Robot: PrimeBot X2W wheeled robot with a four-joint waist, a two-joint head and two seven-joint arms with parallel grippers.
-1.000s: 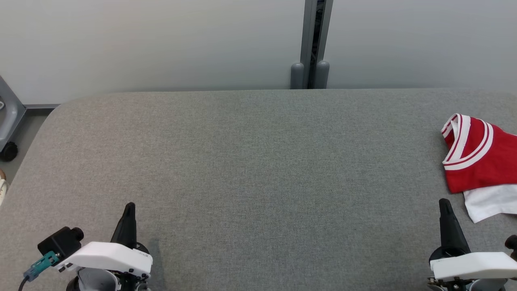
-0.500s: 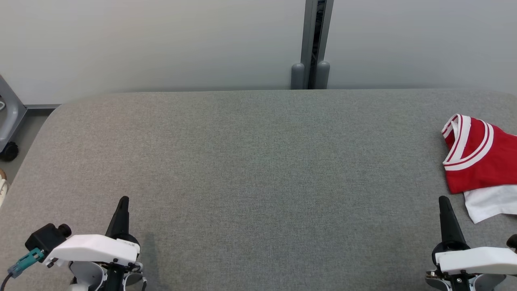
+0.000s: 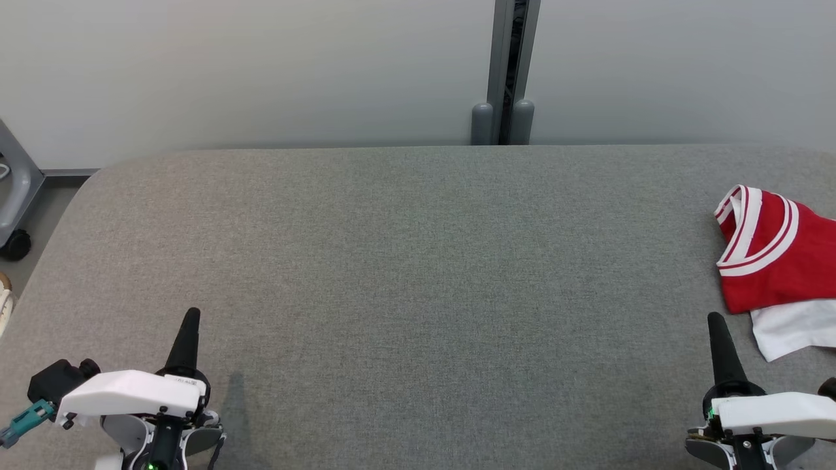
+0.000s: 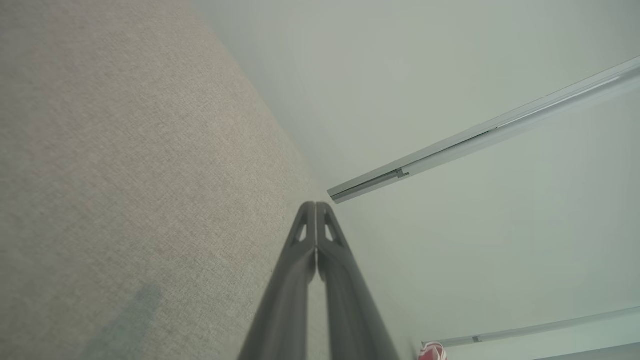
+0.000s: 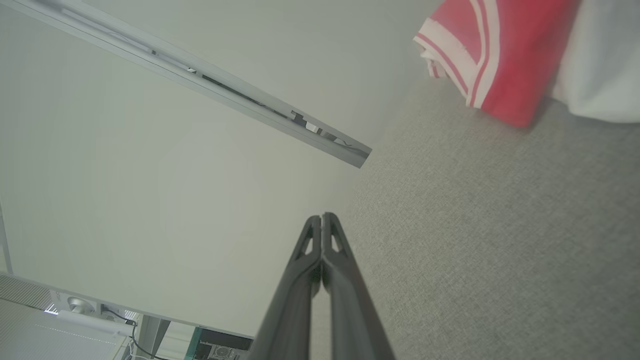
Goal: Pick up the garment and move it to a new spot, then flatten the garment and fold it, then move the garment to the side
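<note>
Looks close to finished, with the folded red-and-white garment lying at the frame's right edge on the grey table, and the left gripper at lower left and right gripper at lower right pinched together, empty, likely parked clear.

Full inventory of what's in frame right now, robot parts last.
garment: one, red with white trim and a white part, lying at the table's right edge.
table: one, grey fabric top, across the head view.
wall panels: two, pale grey, behind the table.
post: one, grey, vertical, between the panels.
wheeled frame: one, grey with a black caster, far left on the floor.
left gripper: one, dark fingers, shut, empty, lower left.
right gripper: one, dark fingers, shut, empty, lower right, apart from the garment.
</note>
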